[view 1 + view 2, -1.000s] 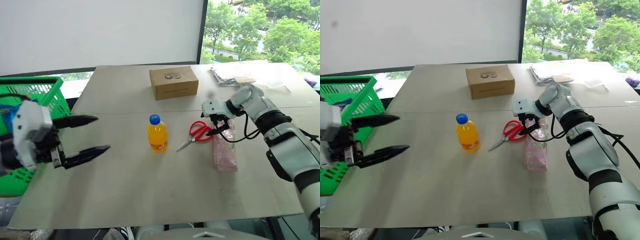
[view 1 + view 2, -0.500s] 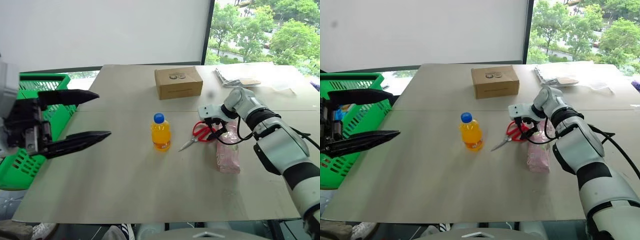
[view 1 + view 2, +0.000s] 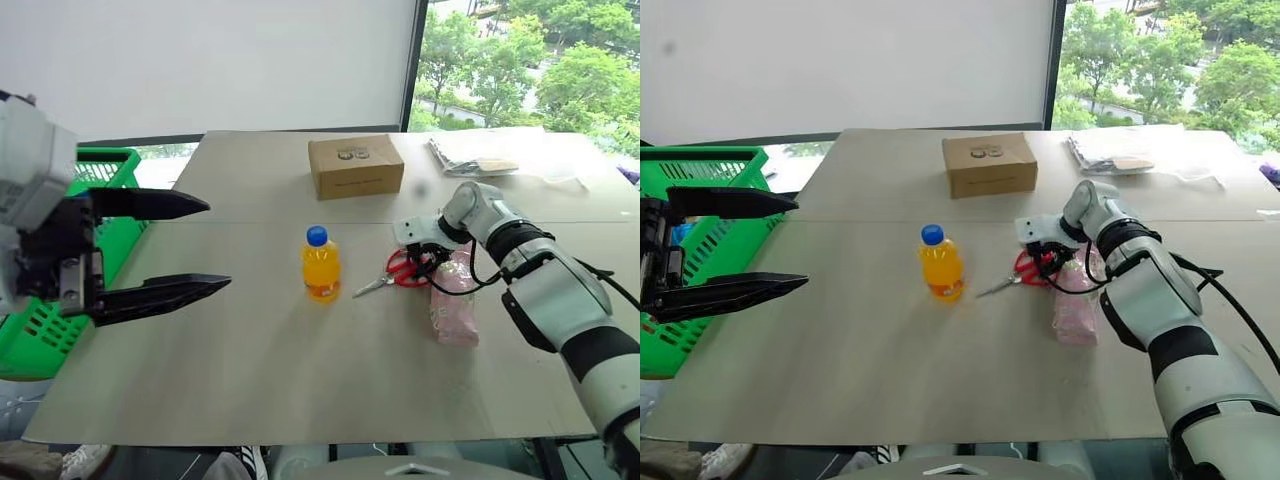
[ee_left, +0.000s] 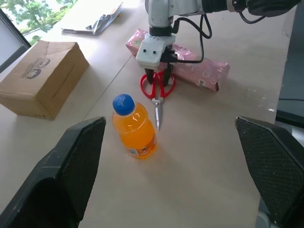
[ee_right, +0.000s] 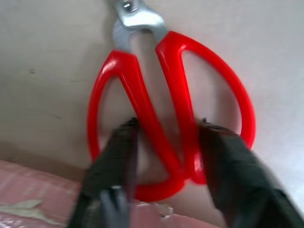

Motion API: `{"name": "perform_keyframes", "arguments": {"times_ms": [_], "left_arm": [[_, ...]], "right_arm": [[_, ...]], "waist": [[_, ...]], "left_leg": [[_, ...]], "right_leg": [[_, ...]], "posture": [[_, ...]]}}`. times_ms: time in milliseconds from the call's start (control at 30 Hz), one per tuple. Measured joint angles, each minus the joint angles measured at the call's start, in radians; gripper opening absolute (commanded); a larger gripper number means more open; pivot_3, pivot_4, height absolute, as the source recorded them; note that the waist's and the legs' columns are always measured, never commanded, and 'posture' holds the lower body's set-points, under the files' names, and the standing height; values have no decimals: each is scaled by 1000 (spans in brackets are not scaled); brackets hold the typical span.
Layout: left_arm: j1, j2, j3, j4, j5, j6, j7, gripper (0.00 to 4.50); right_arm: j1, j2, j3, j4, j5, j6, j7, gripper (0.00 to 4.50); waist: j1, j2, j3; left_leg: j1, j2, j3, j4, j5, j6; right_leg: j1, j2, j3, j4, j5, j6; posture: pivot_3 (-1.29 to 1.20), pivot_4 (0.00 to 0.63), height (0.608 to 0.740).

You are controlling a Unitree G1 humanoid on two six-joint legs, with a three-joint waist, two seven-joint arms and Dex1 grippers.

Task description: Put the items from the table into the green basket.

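**Closing on the scissors, with plenty that could slip**

Reaching down near the tabletop's (image 3: pixel 300 390) right half, my right gripper (image 4: pixel 156 75) has its two fingers dropped into the red handle loops of the scissors (image 3: pixel 398 272), straddling the inner bars where the loops meet. I cannot tell whether they pinch yet. If they only bracket the bars, I judge the scissors could pivot or drop as I lift, blade swinging toward the orange bottle (image 3: pixel 320 266) just beside its tip and tipping it. The pink package (image 3: pixel 454 303) lies close beside my fingers on the right-edge side, so a drag could snag it. My left gripper (image 3: pixel 160 247) hangs spread wide and empty over the left edge, by the green basket (image 3: pixel 45 320). A cardboard box (image 3: pixel 356 166) sits toward the far edge.
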Motion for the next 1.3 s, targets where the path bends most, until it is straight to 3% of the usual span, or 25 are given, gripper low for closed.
{"name": "perform_keyframes", "arguments": {"times_ms": [400, 567, 800, 1000, 1067, 1133, 1200, 1300], "left_arm": [[-31, 0, -31, -2, 40, -2, -20, 4500], [-42, 0, -57, 10, 65, -9, -38, 4500], [-80, 0, -96, 20, 68, -27, -37, 4500], [-119, -5, -181, 49, 72, -76, -38, 4500], [-136, -7, -225, 62, 80, -105, -42, 4500], [-148, -9, -263, 75, 91, -128, -49, 4500], [-153, -11, -287, 84, 100, -137, -57, 4500], [-163, -12, -322, 98, 111, -156, -62, 4500]], "right_arm": [[2, 1, -36, 1, 13, 3, 3, 760], [-13, -20, -121, -30, 91, 7, 103, 760], [-109, -172, -220, -144, 163, 43, 87, 760], [-100, -458, -263, -139, 152, 155, -17, 760], [-80, -533, -290, -104, 155, 184, -68, 1779], [-51, -594, -315, -73, 157, 205, -118, 2309], [-23, -615, -326, -64, 158, 218, -130, 3396], [25, -617, -349, -53, 172, 237, -184, 4473]], "waist": [[0, 1, 1], [0, 5, 6], [3, 7, 8], [-11, 7, 9], [-24, 8, 9], [-27, 8, 9], [-43, 8, 9], [-71, 9, 10]], "left_leg": [[0, 0, 0, 0, 0, -1], [-3, 0, -1, 0, 0, -1], [-5, 0, -1, -1, 0, -1], [-4, -2, 1, 0, 0, 0], [-4, -3, 1, -1, 0, 0], [-4, -5, 1, -1, 0, 0], [-3, -4, 1, -1, 0, 0], [-2, -4, 2, 0, 0, 0]], "right_leg": [[0, 0, 0, 0, 0, 0], [-2, 0, -1, 0, 1, 2], [-3, -1, -2, -2, 1, 2], [-3, -2, 1, -3, 0, 0], [-3, -2, 1, -2, 0, 0], [-3, -1, 2, -2, 0, -1], [-3, -1, 3, -2, 0, 0], [-3, -1, 4, 0, 0, 0]], "posture": [[191, 0, 724], [180, 0, 724], [144, 0, 724], [87, 0, 724], [87, 0, 724], [87, 0, 724], [62, 0, 724], [54, 0, 724]]}}
